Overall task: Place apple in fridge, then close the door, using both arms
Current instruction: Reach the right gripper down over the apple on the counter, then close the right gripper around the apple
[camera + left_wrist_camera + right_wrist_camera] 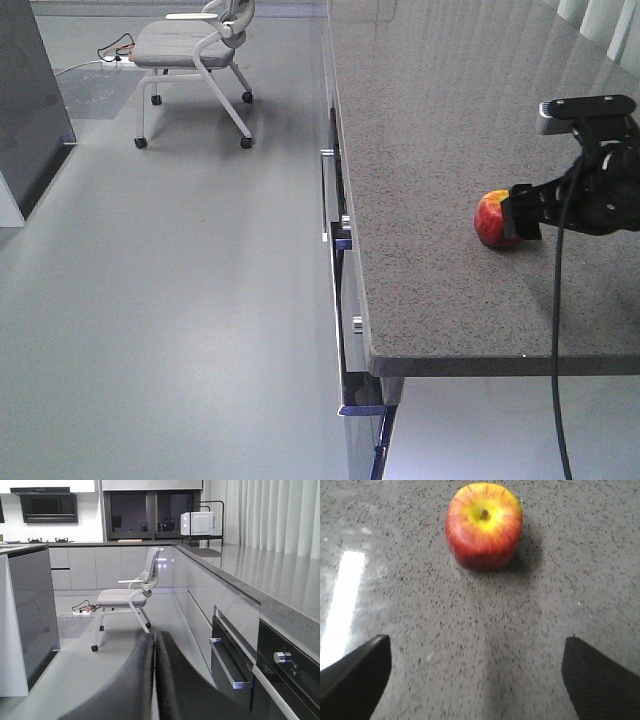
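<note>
The red apple (493, 219) with a yellow patch round its stem sits upright on the speckled grey counter (450, 120). My right gripper (521, 213) is right beside it on its right. In the right wrist view the apple (484, 525) lies ahead of the gripper (477, 640), whose jaws stand wide open and empty, apart from the apple. My left gripper (154, 636) is shut and empty, a little above counter height and pointing down the kitchen aisle. A tall dark grey fridge body or door (31, 615) with a white edge stands at the left and shows at the left edge of the front view (25, 100). Its inside is hidden.
A wheeled grey chair (195, 55) stands in the aisle, with a cable and power strip (82, 611) on the floor behind it. Counter drawers and an oven with metal handles (232, 672) line the right side. A microwave (197, 523) sits on the far counter.
</note>
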Tool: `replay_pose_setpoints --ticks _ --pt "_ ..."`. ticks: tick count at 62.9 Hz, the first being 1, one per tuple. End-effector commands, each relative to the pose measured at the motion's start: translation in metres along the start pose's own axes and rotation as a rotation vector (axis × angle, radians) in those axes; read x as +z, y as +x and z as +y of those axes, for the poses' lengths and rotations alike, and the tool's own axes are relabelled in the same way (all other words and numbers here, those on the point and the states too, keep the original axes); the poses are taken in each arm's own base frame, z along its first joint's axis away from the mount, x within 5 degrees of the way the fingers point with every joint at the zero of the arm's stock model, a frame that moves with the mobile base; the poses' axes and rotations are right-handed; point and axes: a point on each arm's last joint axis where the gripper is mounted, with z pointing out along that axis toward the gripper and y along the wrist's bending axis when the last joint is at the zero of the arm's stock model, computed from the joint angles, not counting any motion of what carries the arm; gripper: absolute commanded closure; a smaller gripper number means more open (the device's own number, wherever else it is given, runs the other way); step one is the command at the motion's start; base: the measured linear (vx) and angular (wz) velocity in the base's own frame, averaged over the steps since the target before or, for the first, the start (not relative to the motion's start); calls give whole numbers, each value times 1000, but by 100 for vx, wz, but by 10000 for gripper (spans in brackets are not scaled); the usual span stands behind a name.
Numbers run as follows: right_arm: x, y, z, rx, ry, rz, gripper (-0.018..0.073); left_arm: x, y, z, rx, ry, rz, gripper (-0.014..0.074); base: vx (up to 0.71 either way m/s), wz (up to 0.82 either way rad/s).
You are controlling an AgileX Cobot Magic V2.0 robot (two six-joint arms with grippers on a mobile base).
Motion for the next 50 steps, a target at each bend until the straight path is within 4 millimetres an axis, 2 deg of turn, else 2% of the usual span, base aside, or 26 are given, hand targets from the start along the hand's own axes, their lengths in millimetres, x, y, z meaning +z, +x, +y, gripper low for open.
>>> replay_pose_setpoints --ticks 1,29,50 --pt "-6 -23 -1 -5 6 -102 -93 -1 -1 0 -12 1 -69 603 0 0" --pt "59 -65 -2 -34 -4 -114 -75 -1 -1 0 -12 1 -69 603 0 0" --pt "94 -73 -3 -78 23 -131 -56 -1 -1 0 -12 1 -69 603 0 0"
